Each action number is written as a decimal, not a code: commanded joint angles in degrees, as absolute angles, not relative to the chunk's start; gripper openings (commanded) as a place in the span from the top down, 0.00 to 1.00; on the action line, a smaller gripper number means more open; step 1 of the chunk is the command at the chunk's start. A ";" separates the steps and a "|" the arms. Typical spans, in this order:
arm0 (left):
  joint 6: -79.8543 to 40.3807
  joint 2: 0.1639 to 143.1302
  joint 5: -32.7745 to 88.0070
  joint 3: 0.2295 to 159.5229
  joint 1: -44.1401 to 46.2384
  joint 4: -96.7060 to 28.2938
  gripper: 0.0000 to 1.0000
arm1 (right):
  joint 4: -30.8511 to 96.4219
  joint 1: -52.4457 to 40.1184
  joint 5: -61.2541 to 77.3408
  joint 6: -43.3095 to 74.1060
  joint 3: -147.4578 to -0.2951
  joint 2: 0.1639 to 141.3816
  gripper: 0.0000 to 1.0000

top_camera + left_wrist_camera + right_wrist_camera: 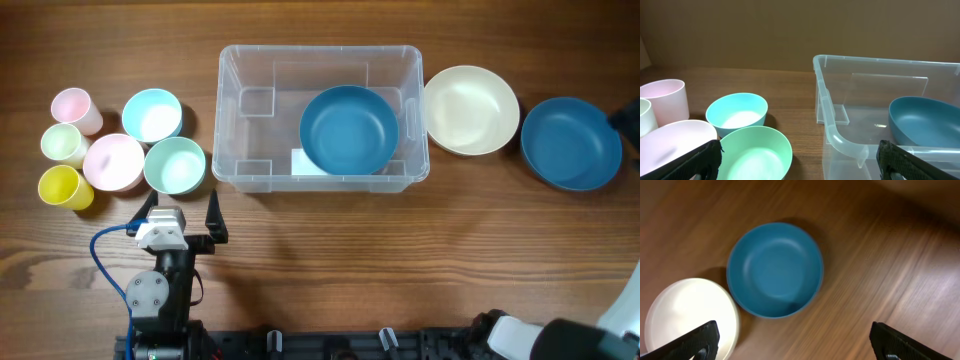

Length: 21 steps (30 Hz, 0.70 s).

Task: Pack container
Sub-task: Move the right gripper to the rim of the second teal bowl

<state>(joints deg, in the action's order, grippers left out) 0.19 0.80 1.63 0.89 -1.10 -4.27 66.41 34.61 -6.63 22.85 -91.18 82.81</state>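
Note:
The container (225, 120) is a large clear bin at the table's middle, with a white label on its floor. A dark blue bowl (349, 129) lies inside it on the right. My left gripper (183, 212) is open and empty, just in front of the green bowl (175, 165) and the bin's left front corner. In the left wrist view, my left gripper (800, 162) faces the green bowl (756, 152) and the container (840, 140). My right gripper (795, 340) is open and empty, high above a second dark blue bowl (774, 269) and a cream bowl (687, 312).
Left of the bin stand a light blue bowl (152, 115), a pink bowl (113, 161), a pink cup (75, 108), a pale green cup (62, 143) and a yellow cup (64, 187). Right of it lie the cream bowl (471, 110) and blue bowl (570, 143).

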 commanded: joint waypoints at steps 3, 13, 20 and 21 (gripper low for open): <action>1.28 0.54 2.11 0.32 -0.80 -4.21 0.00 | 62.11 45.30 2.74 24.38 -82.70 88.64 0.03; 1.28 0.54 2.11 0.32 -0.80 -4.21 0.00 | 50.35 46.02 6.96 24.38 -71.88 96.18 0.04; 1.28 0.54 2.11 0.32 -0.80 -4.21 0.00 | 47.00 45.93 7.84 24.64 -71.75 100.16 0.08; 1.28 0.54 2.11 0.32 -0.80 -4.21 0.00 | 46.68 45.93 7.81 24.62 -71.75 100.71 0.08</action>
<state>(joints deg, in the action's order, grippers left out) 0.19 0.80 1.65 0.89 -1.10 -4.27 47.37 46.13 6.42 24.23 -71.96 98.72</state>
